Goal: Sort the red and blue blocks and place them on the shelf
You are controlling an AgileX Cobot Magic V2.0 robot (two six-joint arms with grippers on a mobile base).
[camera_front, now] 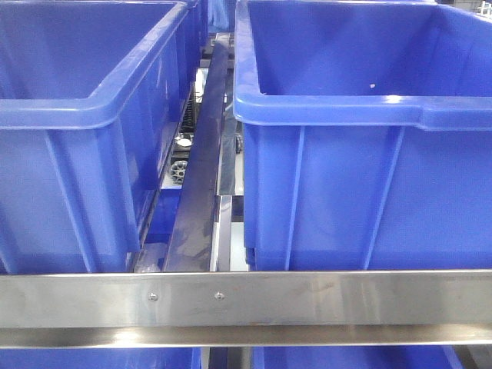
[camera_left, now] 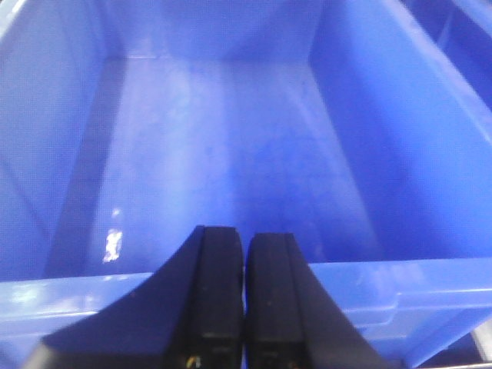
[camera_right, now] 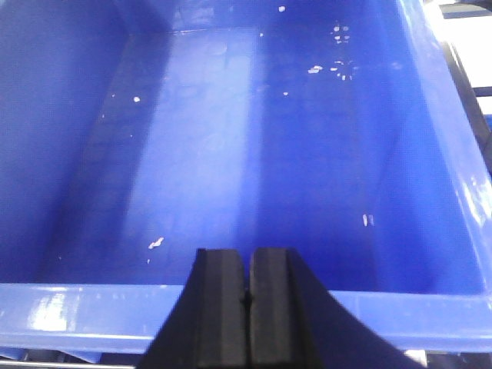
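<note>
The red and blue blocks are out of view in every frame. The shelf shows in the front view by its flat steel front rail (camera_front: pixel 246 300) with two screws. Two large blue plastic bins stand on it, one at the left (camera_front: pixel 69 115) and one at the right (camera_front: pixel 369 108). My left gripper (camera_left: pixel 244 240) is shut and empty, above the near rim of an empty blue bin (camera_left: pixel 231 154). My right gripper (camera_right: pixel 247 257) is shut and empty, above the near rim of another empty blue bin (camera_right: pixel 231 138). Neither gripper shows in the front view.
A steel divider bar (camera_front: pixel 201 154) runs back between the two bins, with rollers (camera_front: pixel 181 165) beside it. More blue bins (camera_front: pixel 100 358) sit on the tier below the rail. White specks (camera_right: pixel 338 54) dot the right bin's floor.
</note>
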